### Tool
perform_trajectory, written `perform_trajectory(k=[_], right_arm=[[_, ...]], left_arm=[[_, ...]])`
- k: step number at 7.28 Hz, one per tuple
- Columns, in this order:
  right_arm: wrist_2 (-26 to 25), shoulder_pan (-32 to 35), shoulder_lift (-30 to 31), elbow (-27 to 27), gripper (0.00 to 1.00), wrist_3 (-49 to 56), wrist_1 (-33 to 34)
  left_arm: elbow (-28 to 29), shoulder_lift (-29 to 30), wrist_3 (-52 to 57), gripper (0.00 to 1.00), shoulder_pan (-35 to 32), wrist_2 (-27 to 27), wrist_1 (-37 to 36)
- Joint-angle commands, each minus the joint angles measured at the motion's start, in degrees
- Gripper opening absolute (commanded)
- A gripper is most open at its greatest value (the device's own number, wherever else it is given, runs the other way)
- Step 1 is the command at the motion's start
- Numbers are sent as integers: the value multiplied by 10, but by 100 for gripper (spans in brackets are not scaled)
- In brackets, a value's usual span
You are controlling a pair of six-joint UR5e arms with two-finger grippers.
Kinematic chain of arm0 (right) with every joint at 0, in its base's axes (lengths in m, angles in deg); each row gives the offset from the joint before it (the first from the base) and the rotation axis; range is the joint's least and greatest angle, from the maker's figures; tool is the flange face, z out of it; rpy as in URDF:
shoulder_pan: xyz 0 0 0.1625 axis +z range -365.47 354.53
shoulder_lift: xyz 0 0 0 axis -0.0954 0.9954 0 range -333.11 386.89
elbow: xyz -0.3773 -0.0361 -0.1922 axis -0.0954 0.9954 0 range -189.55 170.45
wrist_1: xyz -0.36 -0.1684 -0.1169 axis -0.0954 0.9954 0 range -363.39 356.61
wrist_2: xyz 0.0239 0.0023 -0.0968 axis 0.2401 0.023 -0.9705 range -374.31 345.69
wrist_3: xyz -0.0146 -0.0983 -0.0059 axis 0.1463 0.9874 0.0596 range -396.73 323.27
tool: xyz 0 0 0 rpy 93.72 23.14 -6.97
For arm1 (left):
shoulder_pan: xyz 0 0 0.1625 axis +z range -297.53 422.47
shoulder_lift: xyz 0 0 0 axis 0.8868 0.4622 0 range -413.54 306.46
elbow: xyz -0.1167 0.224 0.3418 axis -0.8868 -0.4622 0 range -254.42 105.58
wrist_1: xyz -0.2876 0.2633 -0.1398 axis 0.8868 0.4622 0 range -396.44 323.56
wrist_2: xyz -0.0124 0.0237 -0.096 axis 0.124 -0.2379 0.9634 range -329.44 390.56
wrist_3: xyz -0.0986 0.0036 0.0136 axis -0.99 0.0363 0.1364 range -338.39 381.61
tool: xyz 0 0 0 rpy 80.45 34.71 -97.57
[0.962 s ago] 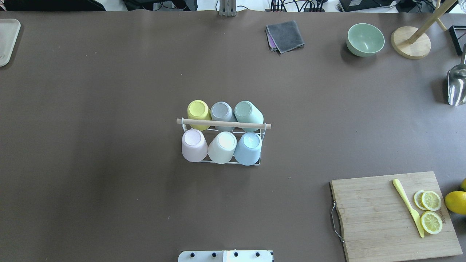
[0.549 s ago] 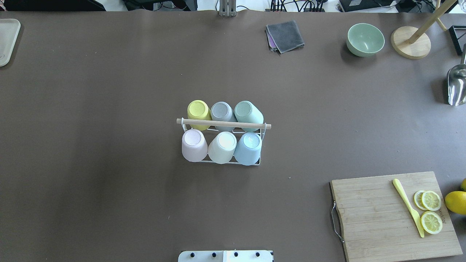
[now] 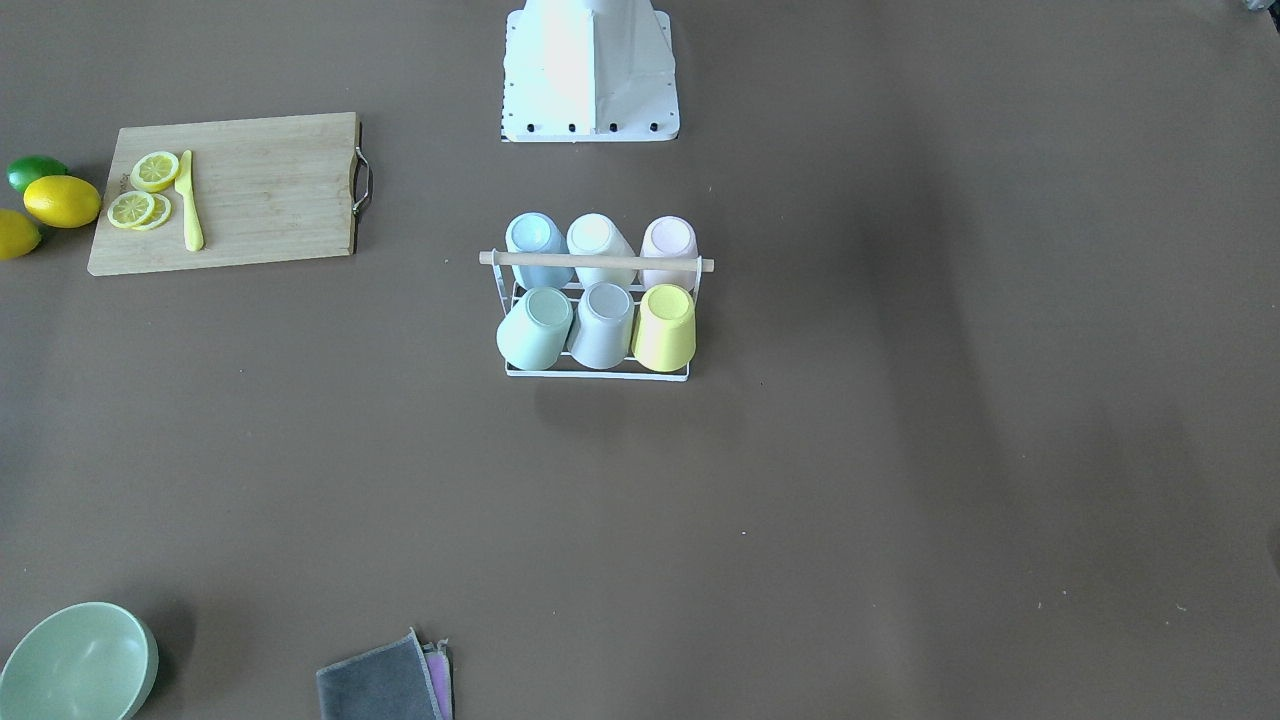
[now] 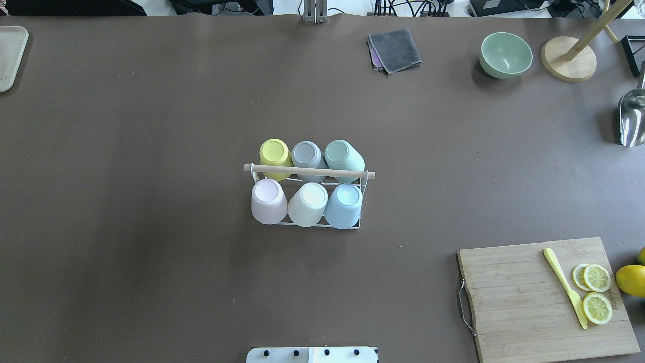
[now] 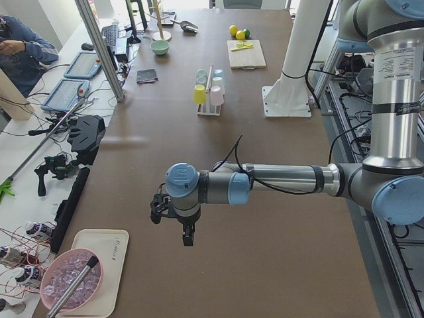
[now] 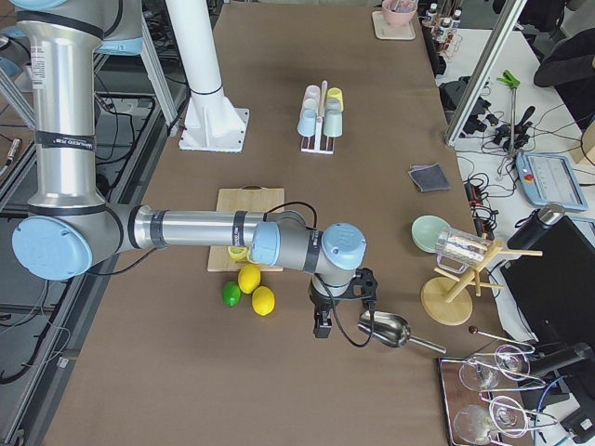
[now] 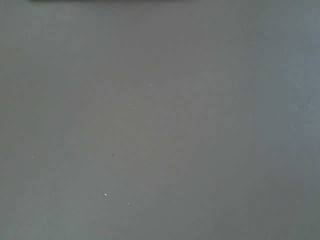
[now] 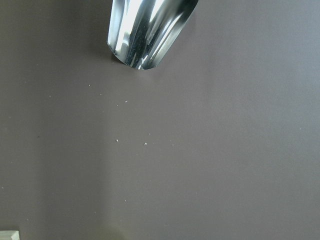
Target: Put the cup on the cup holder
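Note:
The white wire cup holder [image 4: 310,172] with a wooden rod handle stands at the table's middle; it also shows in the front view [image 3: 596,261] and both side views [image 5: 209,93] [image 6: 321,121]. Several upside-down cups sit on it, among them yellow [image 4: 274,154], grey [image 4: 307,155], green [image 4: 343,157], pink [image 4: 267,200], white [image 4: 308,202] and blue [image 4: 344,204]. My left gripper [image 5: 185,232] hangs over bare table far to the left of the holder. My right gripper [image 6: 323,325] hangs far to the right, by a metal scoop [image 8: 147,30]. I cannot tell whether either is open or shut.
A wooden cutting board [image 4: 524,302] with lemon slices and a yellow knife lies front right, with lemons beside it. A green bowl [image 4: 505,54], a folded grey cloth [image 4: 394,49], a wooden stand [image 4: 568,58] and the scoop [image 4: 632,118] are at the far right. A tray [image 4: 10,55] sits far left.

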State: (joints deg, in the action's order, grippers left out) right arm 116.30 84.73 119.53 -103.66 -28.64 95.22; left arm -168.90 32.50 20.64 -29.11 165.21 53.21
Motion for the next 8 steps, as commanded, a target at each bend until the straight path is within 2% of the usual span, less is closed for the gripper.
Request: perform_trajectory(k=[1,8], right_arm=[[0,1,1,1,100,-1,-3],[1,1,0,1,100,-1,-3]], left_arm=[[0,-1,0,98,0,0,0],[-8,-8,0,98,0,0,0]])
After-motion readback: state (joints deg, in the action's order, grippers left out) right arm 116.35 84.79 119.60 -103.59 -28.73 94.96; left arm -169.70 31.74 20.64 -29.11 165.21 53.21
